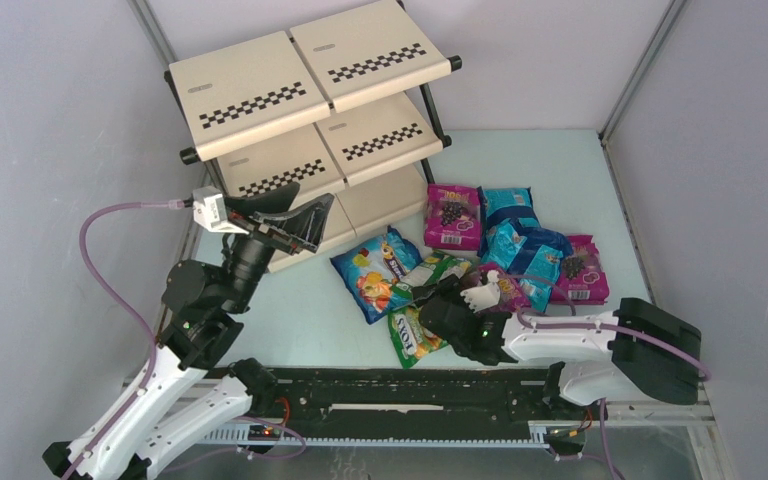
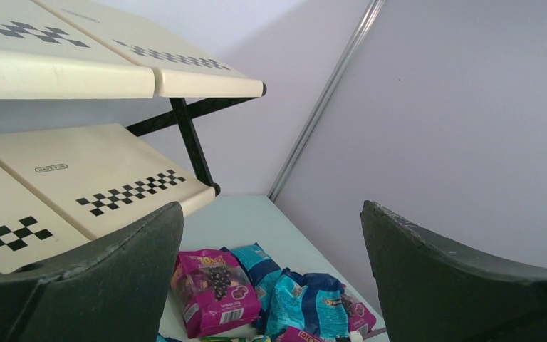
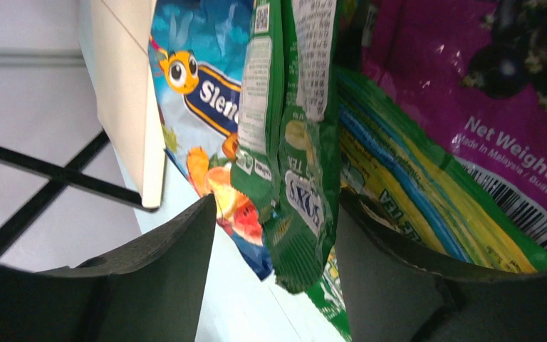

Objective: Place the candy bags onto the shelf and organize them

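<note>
The shelf stands at the back left, and its beige tiers carry no bags. The candy bags lie in a heap on the table: a blue one with fruit art, green-yellow ones, magenta ones and teal ones. My right gripper is low over the green bags. In the right wrist view it is open, with a green bag edge-on between the fingers, against the right one. My left gripper is open and empty, raised by the shelf's lower tiers.
Grey walls enclose the table on three sides. The shelf's black tube frame runs beside my left gripper. The left wrist view shows the magenta bag and teal bags beyond the fingers. A black rail runs along the near edge.
</note>
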